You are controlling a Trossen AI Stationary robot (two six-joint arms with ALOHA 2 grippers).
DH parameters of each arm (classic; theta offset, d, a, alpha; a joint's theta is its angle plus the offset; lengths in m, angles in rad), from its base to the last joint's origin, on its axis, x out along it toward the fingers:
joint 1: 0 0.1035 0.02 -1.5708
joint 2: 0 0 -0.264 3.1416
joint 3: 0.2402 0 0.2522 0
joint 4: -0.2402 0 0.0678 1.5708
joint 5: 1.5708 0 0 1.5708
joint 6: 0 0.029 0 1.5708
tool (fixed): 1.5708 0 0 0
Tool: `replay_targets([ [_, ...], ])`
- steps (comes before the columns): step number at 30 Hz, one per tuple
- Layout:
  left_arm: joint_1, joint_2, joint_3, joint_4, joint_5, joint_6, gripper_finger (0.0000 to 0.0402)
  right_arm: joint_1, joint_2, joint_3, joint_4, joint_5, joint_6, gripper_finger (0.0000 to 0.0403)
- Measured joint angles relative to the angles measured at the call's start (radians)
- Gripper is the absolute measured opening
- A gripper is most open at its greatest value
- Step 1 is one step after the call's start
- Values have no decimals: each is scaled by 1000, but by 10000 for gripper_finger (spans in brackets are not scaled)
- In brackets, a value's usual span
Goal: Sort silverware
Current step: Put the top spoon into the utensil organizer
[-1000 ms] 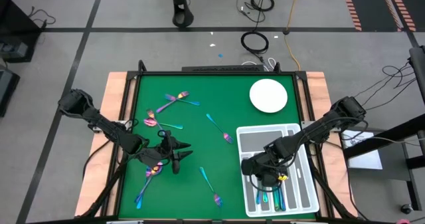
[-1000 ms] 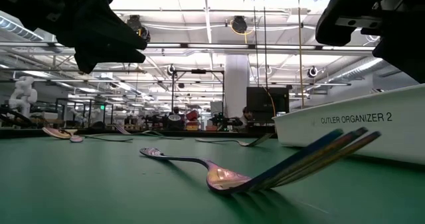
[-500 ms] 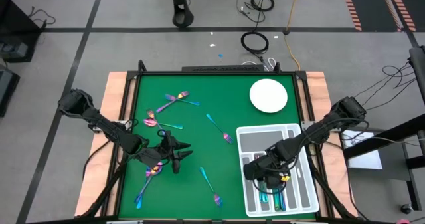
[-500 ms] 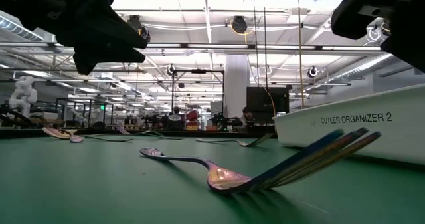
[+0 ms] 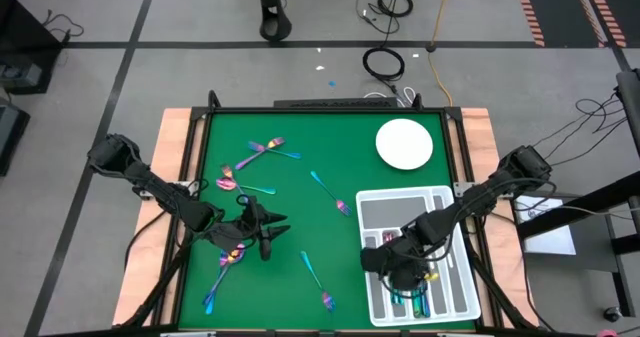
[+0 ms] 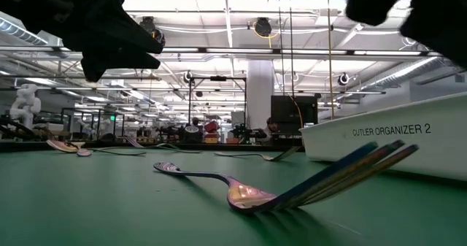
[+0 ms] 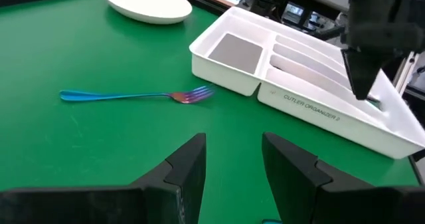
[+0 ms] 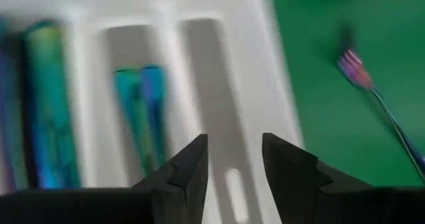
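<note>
The silverware, slim iridescent pieces, lies scattered on the green mat: a cluster point(image 5: 262, 152) at the far left, a fork point(image 5: 330, 191) mid-table, one piece point(image 5: 314, 275) near the front and another point(image 5: 222, 273) at the near left. More pieces point(image 5: 414, 299) lie in the white tray point(image 5: 440, 199). My right gripper point(image 5: 398, 275) hangs open over the tray's slots point(image 8: 234, 151), holding nothing. My left gripper point(image 5: 274, 235) hovers open above the mat point(image 7: 232, 144), pointing toward the fork point(image 7: 133, 96) and the tray.
A round white plate point(image 5: 404, 144) sits at the far right, beyond the tray. A raised wooden and black rim point(image 5: 190, 147) frames the mat. In the low view a single fork lies in front of the tray's wall point(image 6: 394, 140). Bare mat lies mid-table.
My right gripper has tipped a little over the tray and kept to the same spot. My left arm and the pieces on the mat have stayed where they were.
</note>
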Motion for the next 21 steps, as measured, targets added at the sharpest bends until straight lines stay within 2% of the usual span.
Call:
replay_targets([
  [4,-7,0,0,-4,0,67,148,-38,-4,45,8,86,151,131],
  [12,-17,0,0,-36,22,124,148,-167,-4,203,11,80,349,130],
  [21,-18,0,0,-62,93,121,148,-353,-4,238,7,81,628,130],
])
